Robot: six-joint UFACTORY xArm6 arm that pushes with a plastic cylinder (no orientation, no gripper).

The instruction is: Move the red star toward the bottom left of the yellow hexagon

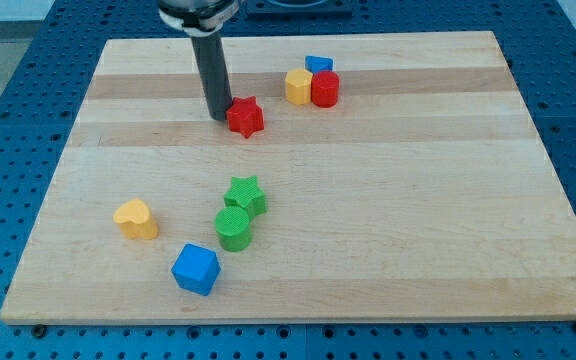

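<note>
The red star (246, 117) lies on the wooden board near the view's top middle. The yellow hexagon (298, 87) sits up and to the right of it, a short gap away, touching a red cylinder (325, 89) on its right. My tip (218, 116) rests on the board just left of the red star, touching or almost touching its left side. The dark rod rises straight up from there out of the view's top.
A small blue block (319, 65) sits behind the yellow hexagon and red cylinder. A green star (245, 194) and a green cylinder (233, 228) stand together at the middle bottom. A yellow heart (135, 218) and a blue cube (196, 269) lie at bottom left.
</note>
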